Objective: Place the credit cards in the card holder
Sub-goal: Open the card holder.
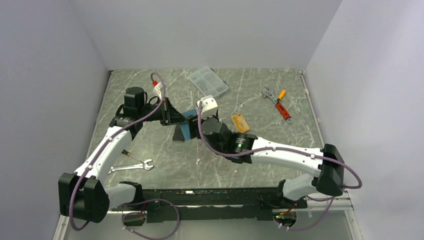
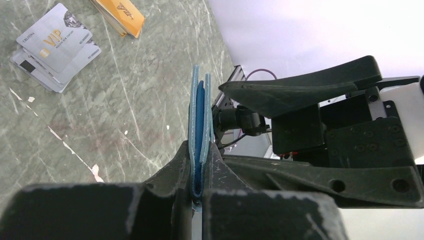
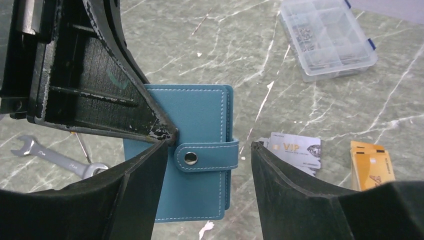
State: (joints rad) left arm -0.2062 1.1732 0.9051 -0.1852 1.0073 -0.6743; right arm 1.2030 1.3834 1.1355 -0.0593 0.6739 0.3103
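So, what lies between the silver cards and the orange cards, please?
Only bare table, between silver cards and orange cards; the right wrist view shows it.

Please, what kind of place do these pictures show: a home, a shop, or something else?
Most likely a robot test bench in a lab: plain white walls enclose a marble-patterned table, robot arms are mounted at its near edge, and props, a wrench and a clear compartment box, lie on it.

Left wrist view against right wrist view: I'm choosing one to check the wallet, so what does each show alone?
Only the left wrist: the wallet edge-on, its folded layers showing. Only the right wrist: its front with the snap tab, a clear box, a wrench. Both: the left gripper pinching the wallet, silver cards, orange cards.
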